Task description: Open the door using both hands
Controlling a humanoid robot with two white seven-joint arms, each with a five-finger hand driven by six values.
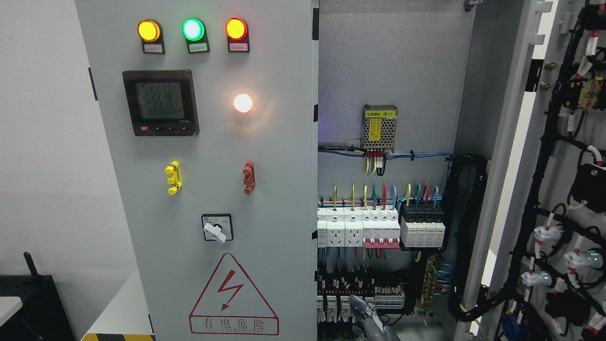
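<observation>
Right door (513, 156) is at 3 o'clock, swung wide, with its inner face and wiring loom towards me. That leaves the cabinet interior exposed: power supply (379, 128) just right of centre, breakers (378, 229) at 5 o'clock. Left door (213, 189) is shut, filling 9 through 12, with its meter (160, 103) and lamps (192, 29) lit. My right hand (371, 319) is at 6 o'clock, low in the opening, just in front of the bottom terminal rows. Only a grey sliver shows, so I can't tell if it's spread or closed, and it holds nothing that I can see. My read is that it sits low there to stay clear of the wiring. Left hand is out of view. I judge the job half done, with the left door remaining.
</observation>
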